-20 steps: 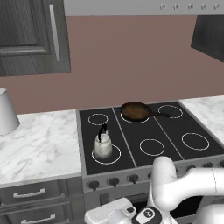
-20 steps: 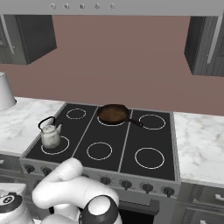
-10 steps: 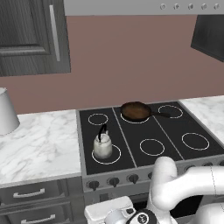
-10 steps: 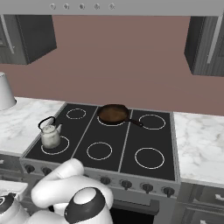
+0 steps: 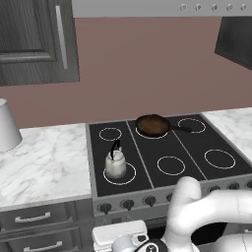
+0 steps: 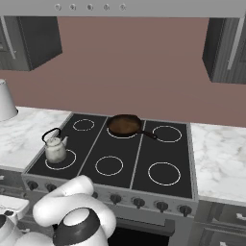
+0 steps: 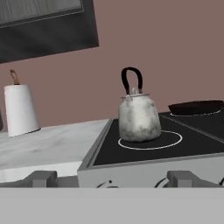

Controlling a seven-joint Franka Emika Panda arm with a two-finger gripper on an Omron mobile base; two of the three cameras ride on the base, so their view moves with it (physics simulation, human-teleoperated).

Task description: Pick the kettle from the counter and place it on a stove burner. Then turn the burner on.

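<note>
Kettle (image 7: pixel 139 118) upright on stove burner (image 7: pixel 171 142); knobs below cut off.

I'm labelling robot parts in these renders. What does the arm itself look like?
The arm is glossy white with rounded, tube-like links. One joint ends in a dark, shiny round cap. A white block-shaped part sits low at the stove front. No cables are visible.

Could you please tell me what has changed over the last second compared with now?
The arm has shifted slightly left in front of the stove's knob panel in both base views; nothing was grasped or released. The kettle stays upright on the front-left stove burner, the frying pan on its rear ring, and the white vessel on the counter.
</note>
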